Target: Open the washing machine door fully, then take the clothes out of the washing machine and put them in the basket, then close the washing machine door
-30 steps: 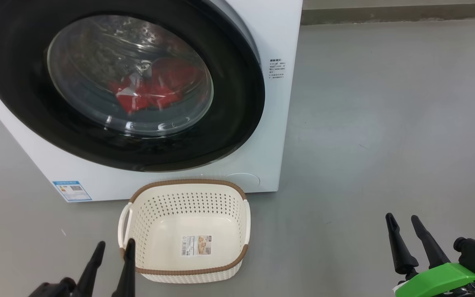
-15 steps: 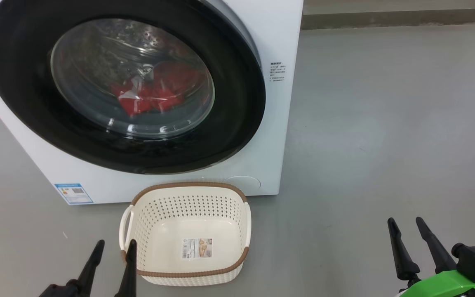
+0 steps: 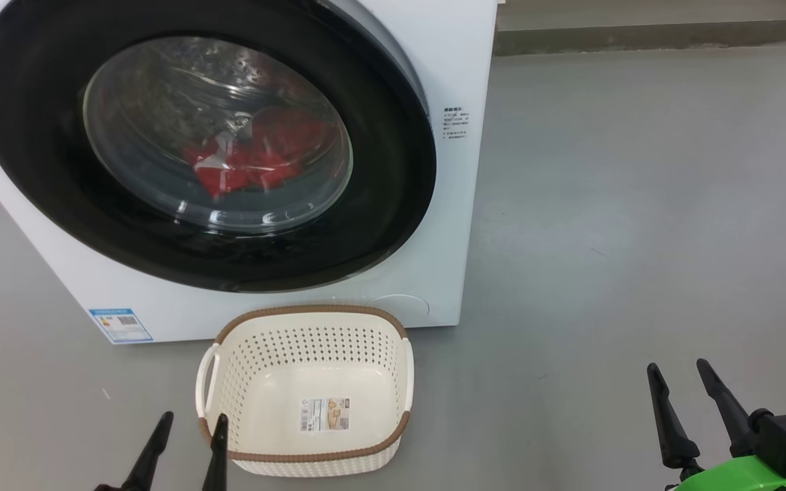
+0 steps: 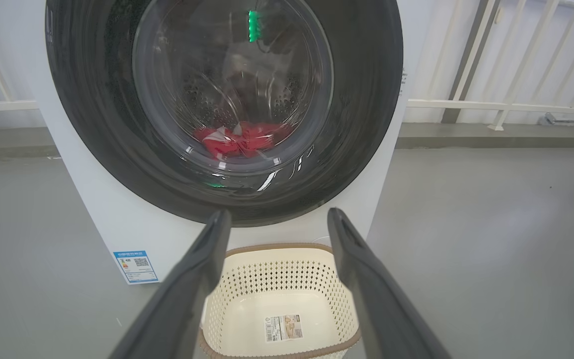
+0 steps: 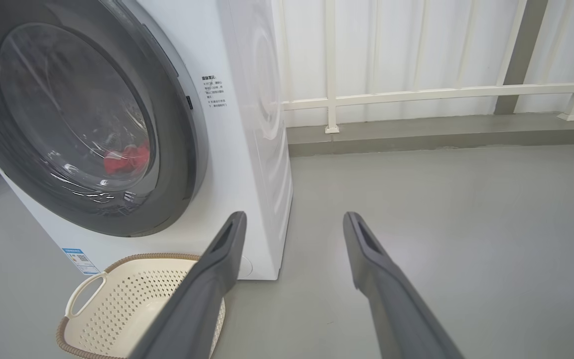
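Head view: washing machine door (image 3: 379, 170) sits shut at upper left, red clothes (image 3: 250, 167) seen through it, w/ the basket (image 3: 311, 310) on the floor (image 3: 604, 239) just below, bottom centre. Left claw (image 3: 194, 416), bottom left, is spread w/ nothing between, one finger just beside the basket's lower-left corner. Right claw (image 3: 677, 366), bottom right, also spread & empty, well apart from basket & door.

Bright, even light fills all 3 views, leaving only faint, soft shadows on the grey floor (image 3: 638, 204). White glints streak the lower glass of the washing machine door (image 3: 209, 136), whose glossy black rim mirrors pale shapes. The wrist views bend the white railing (image 5: 416, 92) toward their edges.
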### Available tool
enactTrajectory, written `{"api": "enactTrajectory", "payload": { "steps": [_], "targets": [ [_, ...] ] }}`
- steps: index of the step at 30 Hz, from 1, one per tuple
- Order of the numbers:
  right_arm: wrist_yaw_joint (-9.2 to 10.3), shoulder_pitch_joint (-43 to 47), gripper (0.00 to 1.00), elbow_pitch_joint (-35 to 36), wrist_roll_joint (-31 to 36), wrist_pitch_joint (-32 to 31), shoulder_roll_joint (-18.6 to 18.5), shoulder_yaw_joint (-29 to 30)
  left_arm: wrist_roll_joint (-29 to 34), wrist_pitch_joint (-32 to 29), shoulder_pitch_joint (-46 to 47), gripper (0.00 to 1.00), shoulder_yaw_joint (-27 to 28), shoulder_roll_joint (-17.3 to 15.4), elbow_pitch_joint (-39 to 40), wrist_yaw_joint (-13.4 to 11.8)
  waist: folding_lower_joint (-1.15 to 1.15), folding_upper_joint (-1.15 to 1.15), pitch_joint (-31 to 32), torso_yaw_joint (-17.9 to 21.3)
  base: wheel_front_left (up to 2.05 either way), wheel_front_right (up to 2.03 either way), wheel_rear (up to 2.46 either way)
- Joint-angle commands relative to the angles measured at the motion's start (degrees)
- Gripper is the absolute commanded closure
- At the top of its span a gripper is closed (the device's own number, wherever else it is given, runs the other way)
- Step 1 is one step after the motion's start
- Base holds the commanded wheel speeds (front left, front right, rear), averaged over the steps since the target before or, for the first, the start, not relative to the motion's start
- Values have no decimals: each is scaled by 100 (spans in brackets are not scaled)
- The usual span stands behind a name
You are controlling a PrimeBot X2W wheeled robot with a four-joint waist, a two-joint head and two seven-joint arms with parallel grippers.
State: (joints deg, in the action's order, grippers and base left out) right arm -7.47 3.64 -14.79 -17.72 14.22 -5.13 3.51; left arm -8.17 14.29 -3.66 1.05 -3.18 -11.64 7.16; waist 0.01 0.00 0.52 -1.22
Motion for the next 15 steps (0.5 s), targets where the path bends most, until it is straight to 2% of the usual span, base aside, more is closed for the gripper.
{"api": "enactTrajectory", "payload": {
  "steps": [1, 7, 15],
  "targets": [
    [-2, -35, 0, 155, -7, 78, -77, -83, -14, 71, 109, 0, 164, -71, 115, 32, 0, 0, -3, -2, 0, 0, 0],
    [-2, -29, 0, 192, -113, 78, -54, -4, -341, 71, 151, 0, 178, -71, 28, 32, 0, 0, -32, -5, 0, 0, 0],
    [-2, -2, 0, 195, -111, 78, -23, 34, -327, 71, 192, 0, 227, -88, 87, 32, 0, 0, -52, -17, 0, 0, 0]
  ]
}}
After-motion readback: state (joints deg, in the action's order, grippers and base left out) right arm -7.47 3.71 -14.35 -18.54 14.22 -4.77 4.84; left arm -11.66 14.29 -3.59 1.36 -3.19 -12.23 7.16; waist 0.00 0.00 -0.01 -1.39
